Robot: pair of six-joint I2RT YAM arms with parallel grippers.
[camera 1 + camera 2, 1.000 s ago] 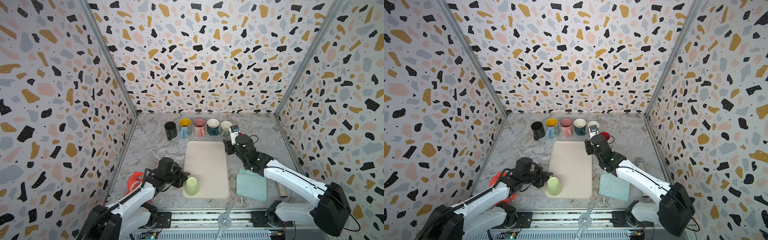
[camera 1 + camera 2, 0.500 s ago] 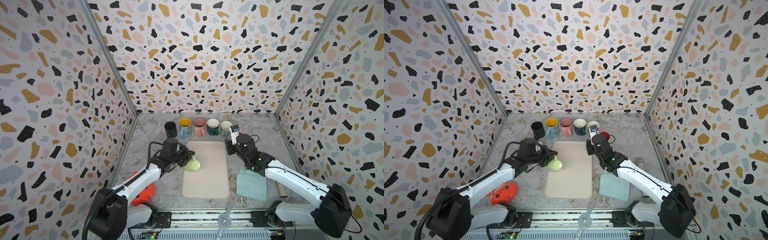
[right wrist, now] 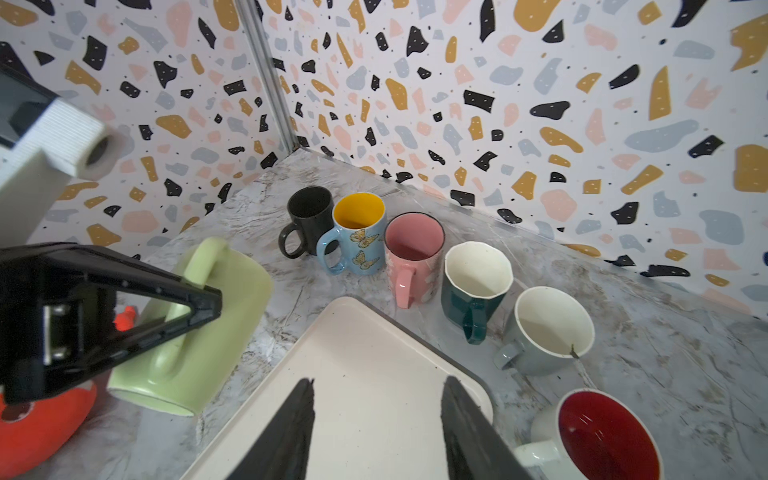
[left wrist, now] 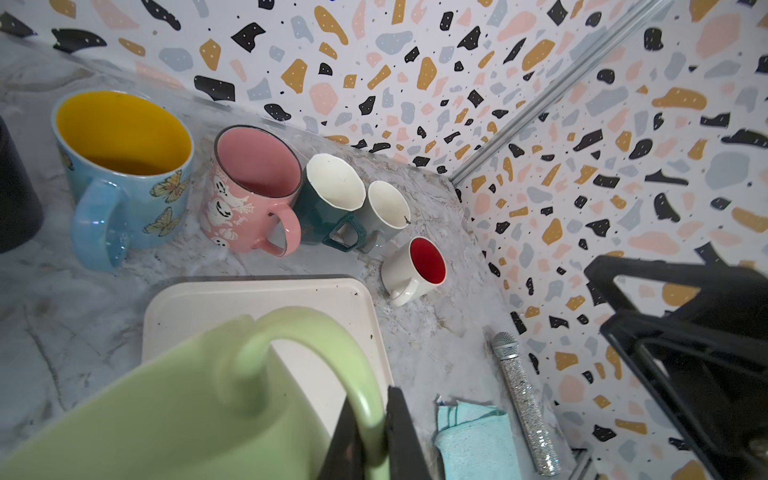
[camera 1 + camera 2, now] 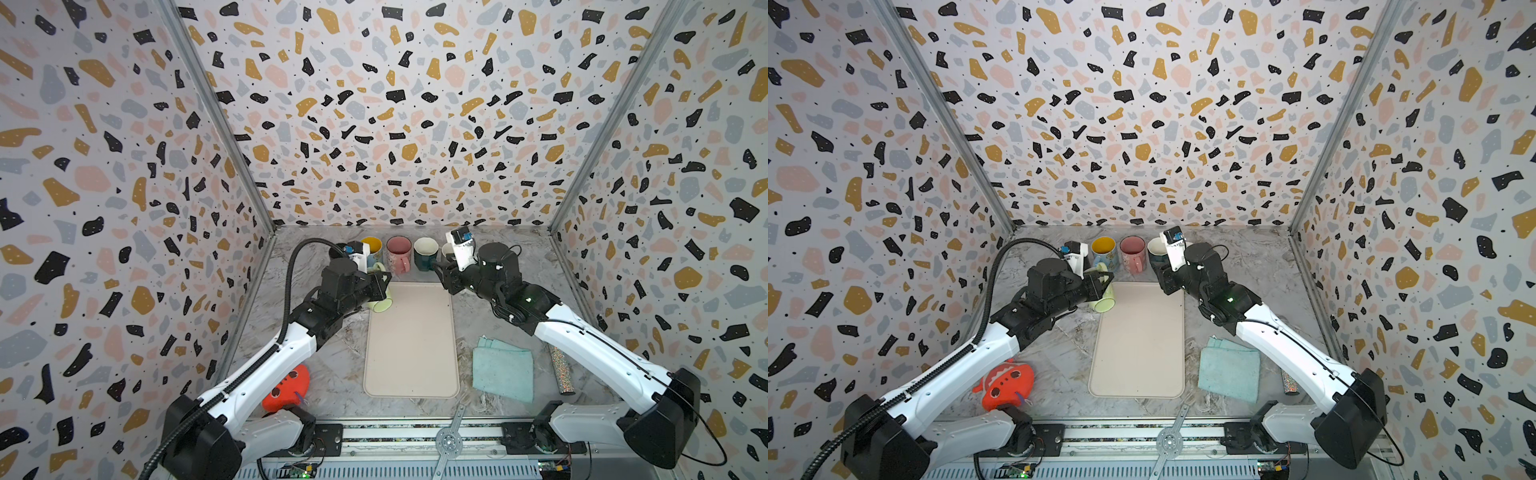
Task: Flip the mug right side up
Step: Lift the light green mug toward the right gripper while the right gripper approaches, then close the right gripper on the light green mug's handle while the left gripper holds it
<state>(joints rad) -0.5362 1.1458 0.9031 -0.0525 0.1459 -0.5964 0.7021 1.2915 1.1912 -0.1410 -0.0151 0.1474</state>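
The light green mug hangs tilted at the far left corner of the cream tray. Its base slants down toward the front. My left gripper is shut on the mug's handle; in the left wrist view the handle of the mug is pinched between the fingers of that gripper. My right gripper is open and empty over the tray's far right corner. In the right wrist view its open gripper is over the tray, with the green mug beside it.
Upright mugs line the back: black, blue with yellow inside, pink, teal, grey, white with red inside. A teal cloth and glitter microphone lie right of the tray. An orange fish toy lies left.
My left gripper has carried the green mug from the tray's near left corner up to its far left corner and tipped it over. The right gripper has moved up and toward the back mugs.
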